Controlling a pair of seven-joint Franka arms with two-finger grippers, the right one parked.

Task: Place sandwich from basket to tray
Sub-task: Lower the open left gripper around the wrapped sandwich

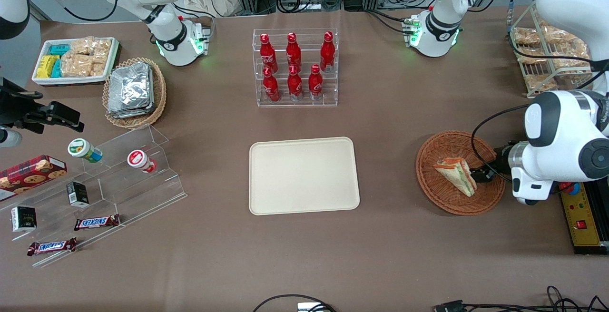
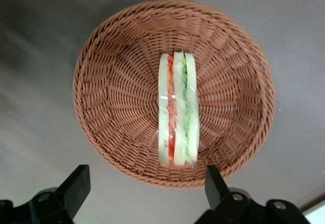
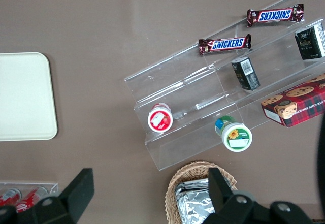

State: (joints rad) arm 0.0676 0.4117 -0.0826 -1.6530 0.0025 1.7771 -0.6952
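The sandwich (image 1: 456, 175) is a wrapped wedge of pale bread with red and green layers. It lies in the round reddish-brown wicker basket (image 1: 442, 148) toward the working arm's end of the table. In the wrist view the sandwich (image 2: 176, 117) rests on edge across the middle of the basket (image 2: 117, 82). My gripper (image 1: 481, 173) hangs over the basket's rim beside the sandwich, open, with nothing between its fingers; in the wrist view the gripper (image 2: 146, 182) stands clear of the wedge. The cream tray (image 1: 304, 175) lies bare at the table's middle.
A clear rack of red bottles (image 1: 295, 67) stands farther from the camera than the tray. A wire rack of packets (image 1: 542, 55) and a yellow control box (image 1: 583, 217) flank the working arm. A tan foil-packet basket (image 1: 134, 91), white bin (image 1: 73, 60) and acrylic snack shelf (image 1: 109, 183) lie toward the parked arm's end.
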